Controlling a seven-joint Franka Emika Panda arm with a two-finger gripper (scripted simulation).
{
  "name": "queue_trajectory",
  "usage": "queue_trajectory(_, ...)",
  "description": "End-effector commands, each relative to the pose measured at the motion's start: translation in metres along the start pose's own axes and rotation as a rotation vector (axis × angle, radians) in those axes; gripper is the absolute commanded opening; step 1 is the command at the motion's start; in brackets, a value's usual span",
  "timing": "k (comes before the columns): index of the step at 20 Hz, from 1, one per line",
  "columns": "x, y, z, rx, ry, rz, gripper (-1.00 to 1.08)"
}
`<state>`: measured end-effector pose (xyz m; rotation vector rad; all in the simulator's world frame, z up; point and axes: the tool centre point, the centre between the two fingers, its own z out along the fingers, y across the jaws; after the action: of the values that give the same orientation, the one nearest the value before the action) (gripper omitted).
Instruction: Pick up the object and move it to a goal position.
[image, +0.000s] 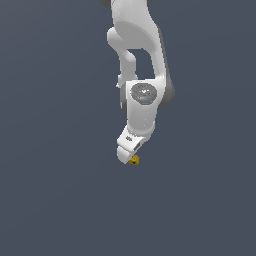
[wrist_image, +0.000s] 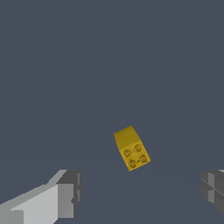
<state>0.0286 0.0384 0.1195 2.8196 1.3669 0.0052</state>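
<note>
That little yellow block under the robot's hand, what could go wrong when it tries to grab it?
1. The yellow block sits turned at an angle between the open fingers of the end effector, so closing might push on its corners and twist it away.
2. The block is tiny beside the end effector, so it could slip out while being lifted.
</note>
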Motion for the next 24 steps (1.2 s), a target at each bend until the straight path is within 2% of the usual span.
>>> queue_trajectory(1,0.001,0.002,0.007,0.001,-0.001,-0.072,1.00)
queue_trajectory(13,0.004,0.008,0.037,0.006,0.000,-0.365,1.00)
queue_trajectory(24,0.005,0.009,0.047,0.008,0.003,-0.466,1.00)
